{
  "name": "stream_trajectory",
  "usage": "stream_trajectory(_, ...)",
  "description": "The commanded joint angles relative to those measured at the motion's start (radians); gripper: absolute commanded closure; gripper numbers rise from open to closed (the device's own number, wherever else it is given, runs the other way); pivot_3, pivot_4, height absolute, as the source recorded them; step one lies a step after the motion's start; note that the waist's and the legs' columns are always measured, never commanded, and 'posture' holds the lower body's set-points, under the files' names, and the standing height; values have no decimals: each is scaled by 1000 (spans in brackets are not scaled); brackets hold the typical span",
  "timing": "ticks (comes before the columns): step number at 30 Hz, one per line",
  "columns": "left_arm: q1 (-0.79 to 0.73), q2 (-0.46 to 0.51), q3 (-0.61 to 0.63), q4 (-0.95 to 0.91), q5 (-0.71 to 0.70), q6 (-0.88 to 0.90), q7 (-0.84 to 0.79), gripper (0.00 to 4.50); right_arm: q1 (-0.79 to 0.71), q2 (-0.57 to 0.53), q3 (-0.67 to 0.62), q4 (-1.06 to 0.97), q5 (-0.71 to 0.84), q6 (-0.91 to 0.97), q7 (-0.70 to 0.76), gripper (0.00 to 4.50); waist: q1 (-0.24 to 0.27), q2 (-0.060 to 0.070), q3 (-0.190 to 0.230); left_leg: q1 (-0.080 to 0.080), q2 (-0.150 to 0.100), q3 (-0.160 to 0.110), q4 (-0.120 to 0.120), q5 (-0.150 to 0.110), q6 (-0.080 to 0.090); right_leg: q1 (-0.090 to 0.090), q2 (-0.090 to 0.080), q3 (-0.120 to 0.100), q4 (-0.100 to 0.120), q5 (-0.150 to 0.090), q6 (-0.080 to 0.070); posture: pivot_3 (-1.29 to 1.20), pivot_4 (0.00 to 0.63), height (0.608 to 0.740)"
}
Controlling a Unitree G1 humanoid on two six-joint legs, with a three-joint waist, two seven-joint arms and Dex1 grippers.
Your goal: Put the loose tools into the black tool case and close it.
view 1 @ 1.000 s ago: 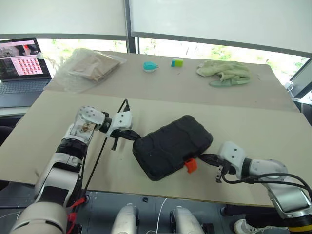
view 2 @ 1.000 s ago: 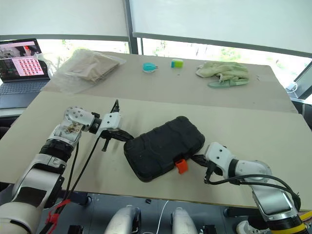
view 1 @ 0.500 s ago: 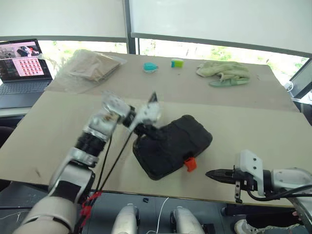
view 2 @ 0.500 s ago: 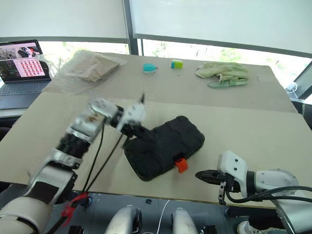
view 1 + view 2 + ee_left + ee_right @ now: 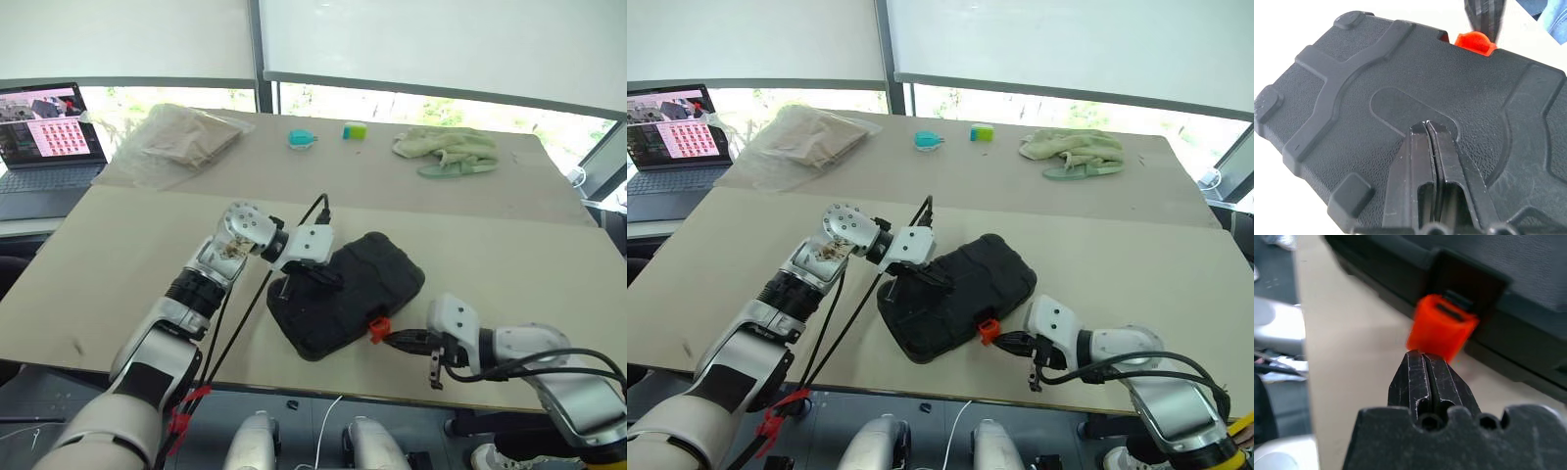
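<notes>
Toward the front edge of the worktop [image 5: 509, 245], seeing the black tool case [image 5: 348, 294] lying flat and angled, lid down, with its orange latch [image 5: 375, 328] on the side facing the robot. Resting the left tool [image 5: 1426, 126], fingers pressed together with nothing between them, on the shallow oval recess in the middle of the lid. Probably doing so to bear down on the lid, keeping the two halves mated and stopping the case from sliding while the catch is worked. Bringing the right tool [image 5: 1422, 357], likewise shut tight and empty, low along the worktop with its tip just at the latch, touching or nearly so; cannot tell which. Using closed fingers as a single blunt point here, which suits a push on a small tab better than a pinch. Judging the latch as still sticking out from its socket, so not yet snapped home and closing not finished. Compared with a second ago: left tool now over the lid's centre instead of beside the case's left end. Compared with half a second ago: right tool back at the latch after standing well clear of it. Case itself much where it was.
</notes>
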Motion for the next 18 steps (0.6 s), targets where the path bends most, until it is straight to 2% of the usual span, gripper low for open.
stream_trajectory(1, 38, 10, -35, 6, 40, 29, 2, 4412, -25, 28, 2, 10, -12, -30, -16, 4500, 0, 0, 0, 0, 0, 0, 0, 0, 0, 0, 0, 0, 0, 0, 0, 0, 150, 740)
stream_trajectory(8, 46, -2, -38, 6, 44, 22, 16, 4412, -13, 96, 2, -24, 8, -42, -23, 4500, 0, 0, 0, 0, 0, 0, 0, 0, 0, 0, 0, 0, 0, 0, 0, 0, 150, 740)
stream_trajectory(18, 44, -26, -46, 11, 42, 15, 17, 4412, 34, 130, -104, -88, 37, -66, -75, 4500, -7, 0, 0, 0, 0, 0, 0, 0, 0, 0, 0, 0, 0, 0, 0, 0, 150, 740)
